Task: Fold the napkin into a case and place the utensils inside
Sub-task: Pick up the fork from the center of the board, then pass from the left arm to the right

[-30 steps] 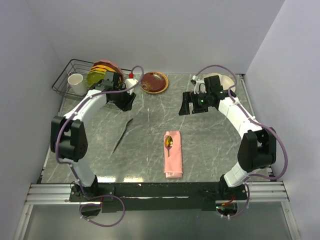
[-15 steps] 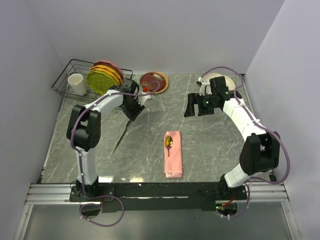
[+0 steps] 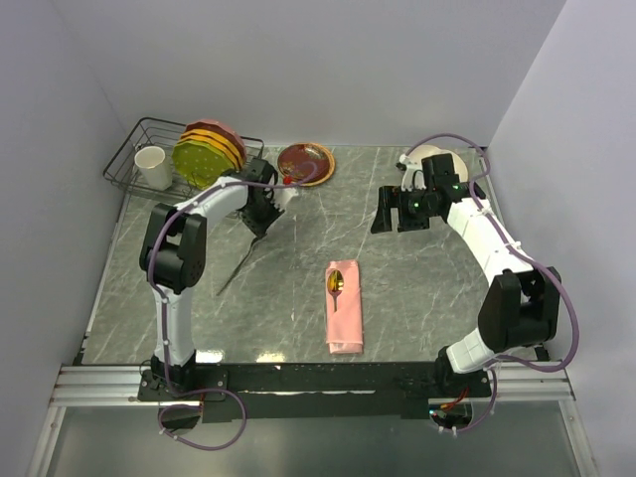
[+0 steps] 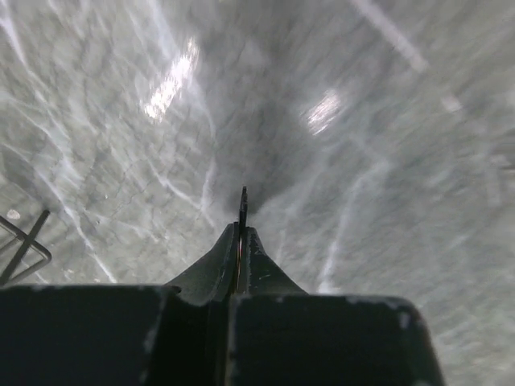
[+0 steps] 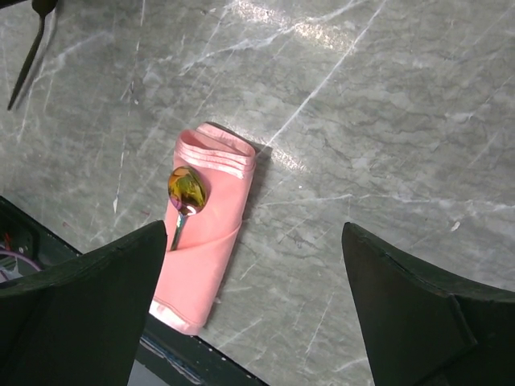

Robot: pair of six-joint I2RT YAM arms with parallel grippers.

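Grey marble tabletop (image 3: pixel 417 288) — white walls (image 3: pixel 328 60).

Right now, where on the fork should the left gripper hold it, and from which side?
Its far end, from above, pinching across the head: the fork is too slim and low to take from the side. The left gripper is shut on that end, seemingly a fair hold.
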